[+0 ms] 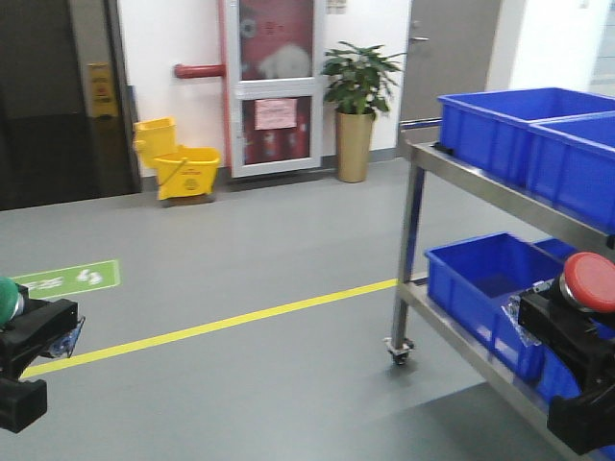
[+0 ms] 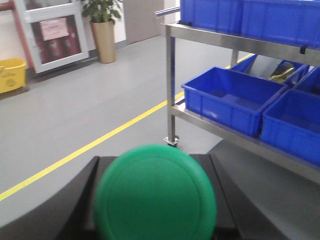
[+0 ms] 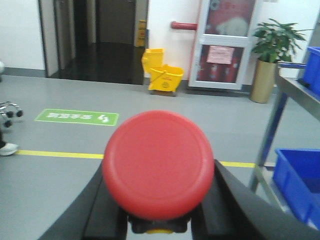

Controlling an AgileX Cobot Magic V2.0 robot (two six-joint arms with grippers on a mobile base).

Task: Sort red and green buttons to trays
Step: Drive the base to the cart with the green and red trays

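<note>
- floor (image 1: 240, 240): grey, with a yellow line (image 1: 240, 320) running from 8 to 3 o'clock in the front view. No trays show in any view, so the drop spots can't be placed yet.
- cart (image 1: 408, 240): steel, at 3 o'clock in the front view, close to the right arm. I judge it the main bump risk, so swing that arm wide of the shelf edge.
- bins (image 1: 509, 125): deep and blue, on both shelves. They are not the target, so nothing should be released over them.
- mop bucket (image 1: 183, 168) at 11 o'clock and plant (image 1: 357, 77) at 1 o'clock: far background, ignore.
- left gripper (image 1: 38, 331): at 8 o'clock in the front view, up in the air. Its fingers (image 2: 75, 205) are drawn in on both sides of the green button, narrow and loaded. The contact itself is hidden under the cap.
- right gripper (image 1: 557, 322): at 4 o'clock in the front view, just in front of the lower shelf. Its fingers (image 3: 235, 205) are clamped the same way around the red button.
- red button (image 3: 159, 162): the cap faces the wrist camera dead centre, and a bit of the base peeks out at 6 o'clock.
- green button (image 2: 155, 192): the cap fills 6 o'clock of the left wrist view.
- step (judged): carry. Both picks look done and nothing is placed yet.
- Hold the squeeze steady and the wrists level, because the heavy caps may twist in the grip.
- Get the trays in view first, then match colour to colour.
- Lower each button onto its tray bottom before letting go.
</note>
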